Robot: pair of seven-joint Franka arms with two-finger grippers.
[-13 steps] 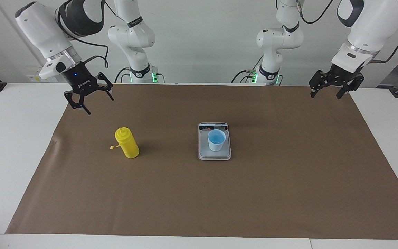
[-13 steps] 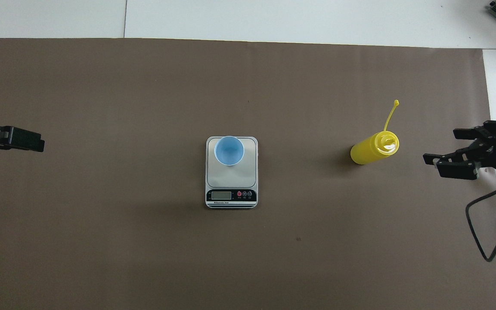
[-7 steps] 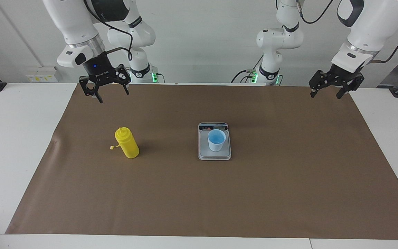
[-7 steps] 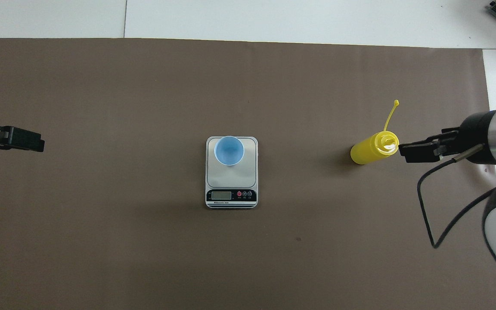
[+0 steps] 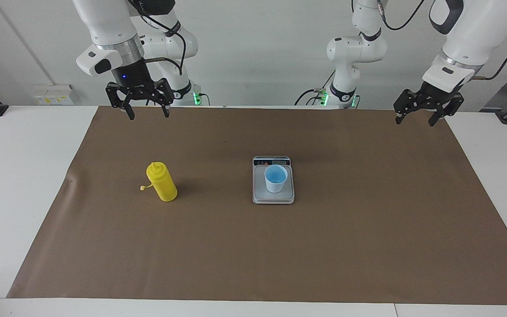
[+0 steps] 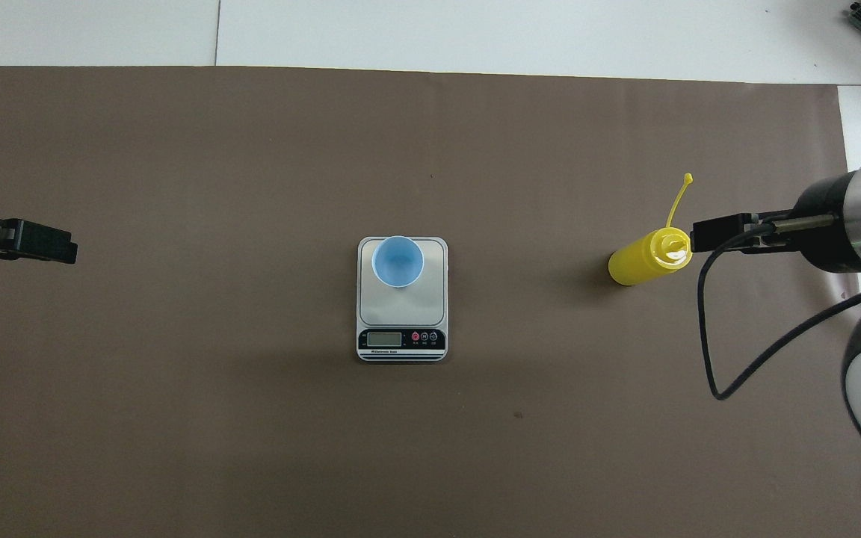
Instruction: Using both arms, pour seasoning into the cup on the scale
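The yellow seasoning bottle [image 5: 162, 182] stands upright on the brown mat toward the right arm's end, its tethered cap [image 6: 688, 178] hanging off it. It also shows in the overhead view [image 6: 647, 258]. The pale blue cup [image 5: 276, 178] stands on the scale [image 5: 273, 197], on the part of the plate farther from the display strip; both show from above, cup [image 6: 397, 261] and scale [image 6: 400, 308]. My right gripper [image 5: 148, 116] is open, pointing down, high above the mat and clear of the bottle; from above it [image 6: 702, 235] shows beside the bottle's top. My left gripper [image 5: 414, 121] waits open over the mat's edge at the left arm's end [image 6: 27, 240].
The brown mat [image 5: 280, 251] covers most of the white table [image 5: 20, 176]. A black cable [image 6: 707, 336] loops down from the right arm's wrist. Nothing else stands on the mat.
My right gripper has swung from the mat's edge toward the bottle, risen, and turned to point straight down. The left arm, bottle, cup and scale have not moved.
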